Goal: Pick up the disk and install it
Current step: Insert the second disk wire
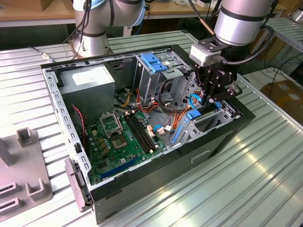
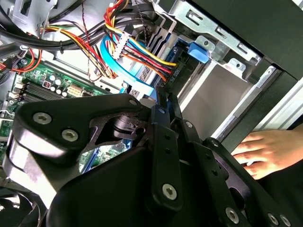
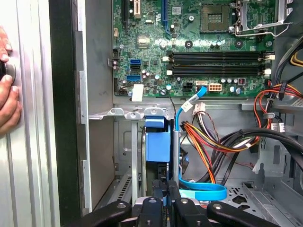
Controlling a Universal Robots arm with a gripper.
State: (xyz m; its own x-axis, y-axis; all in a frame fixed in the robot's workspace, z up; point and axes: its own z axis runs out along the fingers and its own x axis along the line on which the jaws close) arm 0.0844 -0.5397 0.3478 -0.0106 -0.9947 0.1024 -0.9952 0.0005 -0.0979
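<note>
One arm: reaches down into the open case [image 1: 156, 187] at the exterior view's right end, over the drive bay.
Claw: [image 1: 209, 101] its fingers are drawn together and the tips sit right at the disk's blue end, as both wrist views [image 2: 165, 101] [image 3: 165, 190] show; I cannot tell whether they pinch anything.
Disk: [image 3: 157, 146] stands on edge in the bay slot, blue rail facing the camera in the first wrist view, metal bay walls close on either side.
Blue cable: [image 3: 203, 191] loops just beside the disk and the fingertips, and runs up towards the board; the second wrist view [image 2: 135, 78] has it under a bundle of coloured wires.
Board: [image 1: 118, 137] lies flat on the case floor, green, memory slots bare [image 3: 218, 56].
Power box: [image 1: 87, 82] grey, in the far corner, well apart from the claw.
Cage: [image 1: 154, 64] with blue handle, beside the arm.
Hand: [image 3: 7, 94] a person's, resting outside the case wall, fingers spread in the second wrist view [image 2: 265, 151].
Surface: [image 1: 255, 175] ribbed metal, carrying the case.
</note>
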